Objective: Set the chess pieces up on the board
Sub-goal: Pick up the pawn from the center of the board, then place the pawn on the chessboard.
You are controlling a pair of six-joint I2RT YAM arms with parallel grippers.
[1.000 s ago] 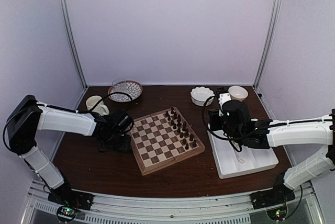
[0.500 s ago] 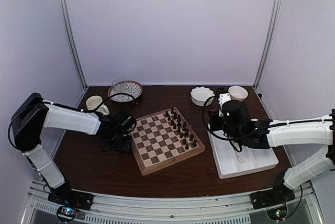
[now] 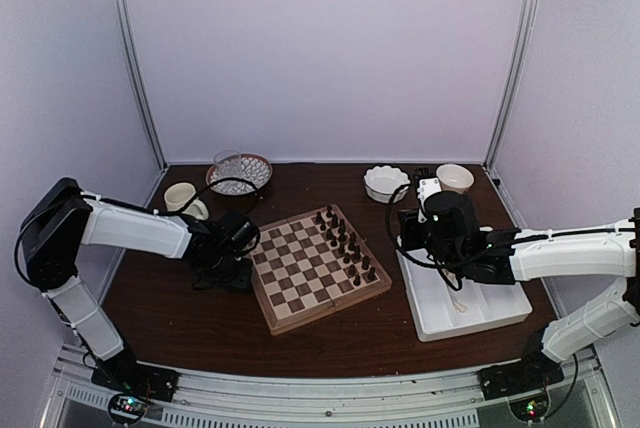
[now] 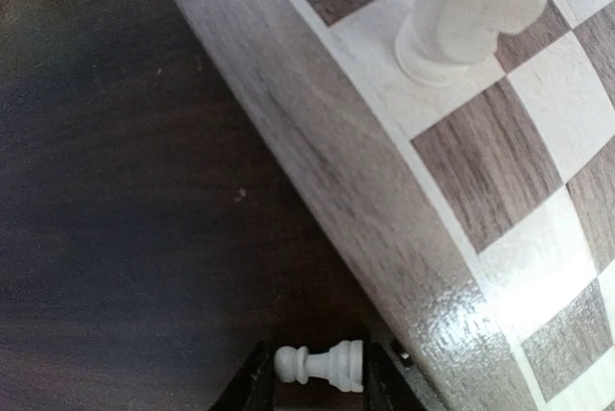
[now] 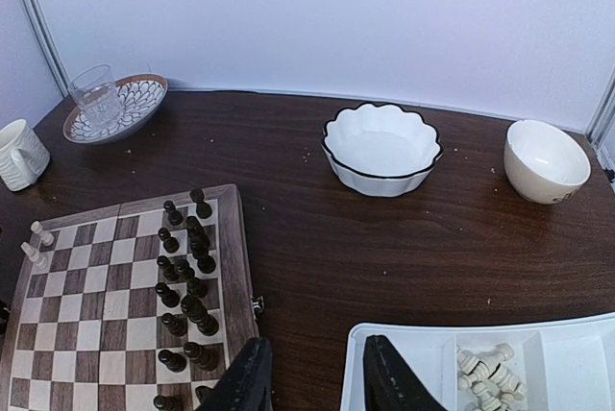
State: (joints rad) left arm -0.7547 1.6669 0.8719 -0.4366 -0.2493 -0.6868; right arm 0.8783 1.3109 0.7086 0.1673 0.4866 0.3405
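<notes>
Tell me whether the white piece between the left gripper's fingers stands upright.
No, the white piece lies on its side between the fingers of the left gripper, beside the board.

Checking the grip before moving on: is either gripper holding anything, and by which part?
The left gripper appears to pinch a white pawn lying sideways, end to end: head and base. The right gripper holds nothing.

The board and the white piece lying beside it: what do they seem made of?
The board: wood, with visible grain and a glossy varnish highlight at its edge. The white piece: smooth, matte cream, perhaps plastic or painted wood.
</notes>
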